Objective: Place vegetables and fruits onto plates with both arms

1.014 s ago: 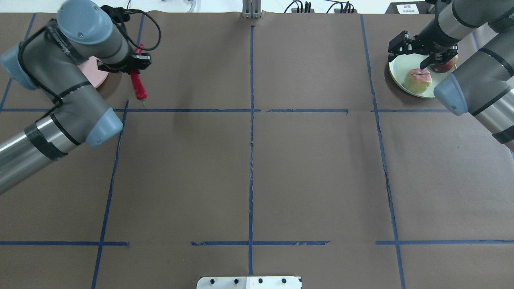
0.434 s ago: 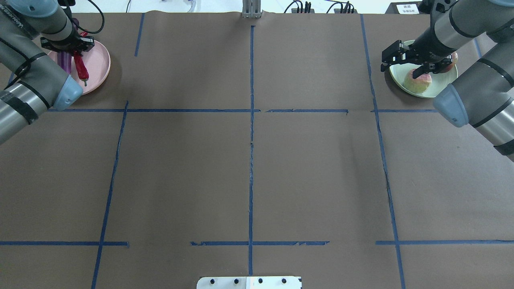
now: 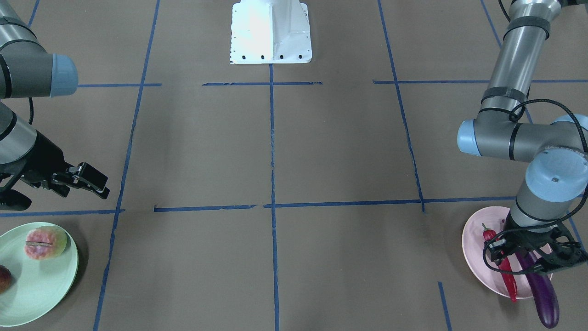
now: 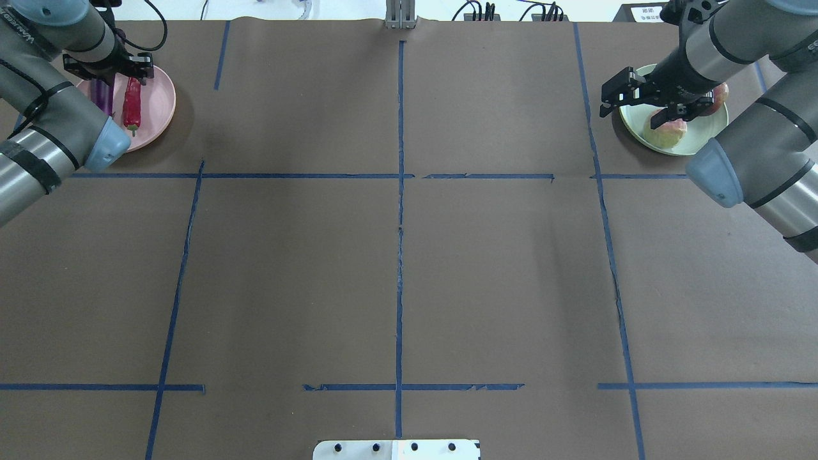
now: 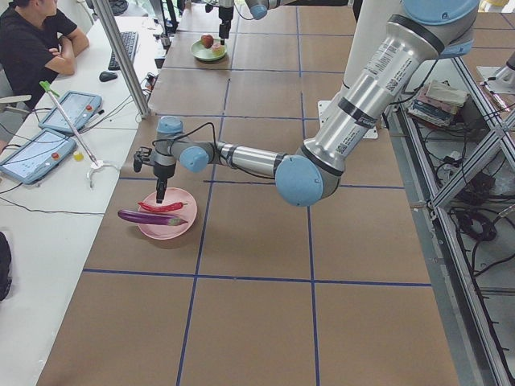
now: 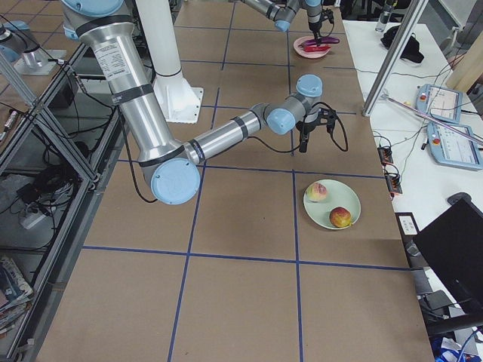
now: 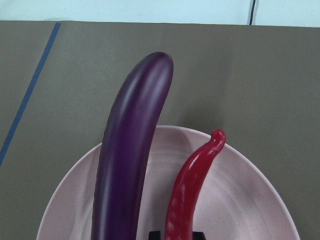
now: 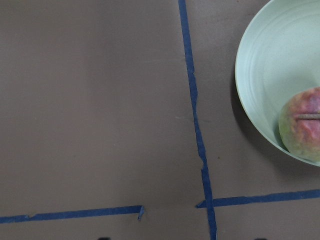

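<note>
The purple eggplant and the red chili pepper lie side by side on the pink plate. My left gripper hovers just above them, open. The pale green blushed fruit and the red fruit sit on the mint plate. My right gripper is open and empty, above the table beside that plate's edge.
The white base block stands at the middle of the robot's side of the table. Blue tape lines divide the brown table cover. An operator and tablets sit at a side desk past the pink plate.
My left gripper carried the chili from beside the pink plate to over it and let go; the chili now lies on the plate. My right gripper drew back off the mint plate.
</note>
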### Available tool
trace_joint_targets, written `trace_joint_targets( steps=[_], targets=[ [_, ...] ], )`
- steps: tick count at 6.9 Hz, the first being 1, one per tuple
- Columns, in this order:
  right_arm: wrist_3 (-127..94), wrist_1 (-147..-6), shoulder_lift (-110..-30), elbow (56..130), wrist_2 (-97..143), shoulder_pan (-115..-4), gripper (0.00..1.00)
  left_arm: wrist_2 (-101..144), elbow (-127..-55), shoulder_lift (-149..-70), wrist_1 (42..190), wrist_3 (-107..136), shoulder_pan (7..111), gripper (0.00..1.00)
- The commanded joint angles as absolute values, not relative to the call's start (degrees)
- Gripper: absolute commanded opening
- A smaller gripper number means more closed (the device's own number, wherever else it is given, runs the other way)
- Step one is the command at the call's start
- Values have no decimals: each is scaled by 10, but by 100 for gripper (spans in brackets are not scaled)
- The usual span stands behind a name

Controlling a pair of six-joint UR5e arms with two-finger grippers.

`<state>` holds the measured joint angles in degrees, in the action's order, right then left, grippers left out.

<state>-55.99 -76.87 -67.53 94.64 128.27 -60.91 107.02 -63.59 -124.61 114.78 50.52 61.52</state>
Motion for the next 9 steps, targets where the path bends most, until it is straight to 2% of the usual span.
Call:
trace_joint_targets(
  steps=[1, 2, 5, 7, 9],
  targets=[
    [-547, -837, -688, 989, 1287, -642, 100, 1166, -749, -1178, 1145, 485, 635, 100],
    [-488, -871, -704, 1001, 1287, -669, 100, 1222, -791, -1130, 1145, 390, 667, 100],
    [-207, -980, -791, 1051, 1288, -777, 100, 1347, -809, -1030, 1142, 111, 791, 100],
    [-67, -1026, -844, 1064, 1300, -832, 100, 1374, -816, -1013, 1038, -53, 874, 100],
    [-9, -1026, -902, 1079, 1355, -866, 100, 1383, -870, -992, 901, -151, 931, 100]
  ],
)
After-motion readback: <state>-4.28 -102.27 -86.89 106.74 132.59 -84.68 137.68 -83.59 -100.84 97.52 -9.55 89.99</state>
